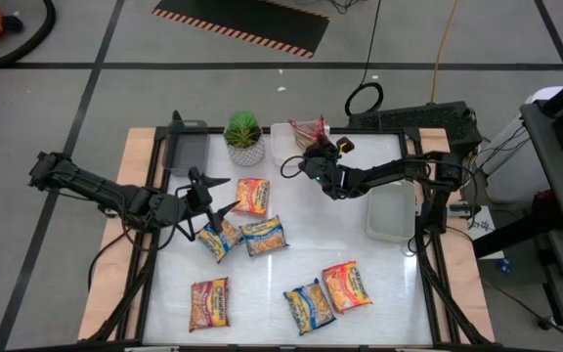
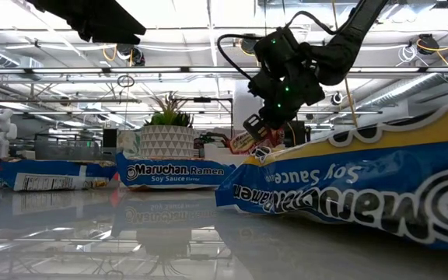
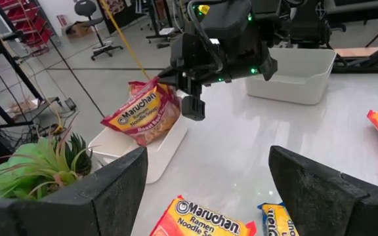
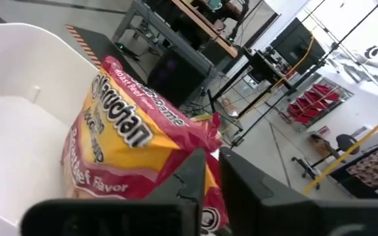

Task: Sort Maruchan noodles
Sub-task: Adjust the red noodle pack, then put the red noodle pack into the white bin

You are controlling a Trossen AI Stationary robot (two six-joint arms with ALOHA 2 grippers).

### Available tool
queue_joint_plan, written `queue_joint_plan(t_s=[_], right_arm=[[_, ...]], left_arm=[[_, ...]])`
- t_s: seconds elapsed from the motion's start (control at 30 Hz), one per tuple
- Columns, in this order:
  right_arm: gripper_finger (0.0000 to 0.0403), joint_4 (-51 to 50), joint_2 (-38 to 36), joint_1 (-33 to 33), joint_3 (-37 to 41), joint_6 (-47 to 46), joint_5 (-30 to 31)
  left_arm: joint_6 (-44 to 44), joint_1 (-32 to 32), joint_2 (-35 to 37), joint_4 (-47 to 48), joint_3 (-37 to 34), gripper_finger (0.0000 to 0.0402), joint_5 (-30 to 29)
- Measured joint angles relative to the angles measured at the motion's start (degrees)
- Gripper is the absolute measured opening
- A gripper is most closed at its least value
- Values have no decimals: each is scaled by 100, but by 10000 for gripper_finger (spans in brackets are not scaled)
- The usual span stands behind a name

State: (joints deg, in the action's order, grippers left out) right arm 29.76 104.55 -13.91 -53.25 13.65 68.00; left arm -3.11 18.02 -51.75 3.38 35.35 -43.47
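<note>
Holding a red-trimmed packet over the white tray at the back of the tabletop.

My right end effector (image 1: 313, 156) pinches the red-trimmed Maruchan packet (image 3: 140, 111) by 1 edge, hanging it over the white tray (image 3: 166, 147) beside the potted plant (image 1: 245, 135). To finish well, I judge I should lower until the packet sits inside the walls, then let go, so it drops flat instead of catching the rim. My left end effector (image 1: 203, 196) hovers spread wide above the packets (image 1: 244, 217) near the middle; 6 lie loose on the glossy white tabletop (image 1: 360, 249). A grey tray (image 1: 186, 152) and another white one (image 1: 391, 210) stand by. Beyond is a workshop with racks and a chair.
</note>
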Motion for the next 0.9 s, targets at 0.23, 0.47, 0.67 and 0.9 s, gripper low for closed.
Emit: queue_joint_plan(t_s=[0.23, 0.47, 0.67, 0.9], right_arm=[[97, -151, -2, 0, -2, -33, 271], [120, -407, -332, 91, -2, -98, 250], [121, -561, -980, 304, -2, 32, 233], [121, -1043, -1970, 775, -2, 9, -698]], left_arm=[[-56, 0, 0, 2, 0, 321, 1], [-61, 0, 0, -4, 0, 321, 1], [-70, 0, 0, 111, 0, 321, 17], [-117, 2, 0, 528, 0, 321, 352]])
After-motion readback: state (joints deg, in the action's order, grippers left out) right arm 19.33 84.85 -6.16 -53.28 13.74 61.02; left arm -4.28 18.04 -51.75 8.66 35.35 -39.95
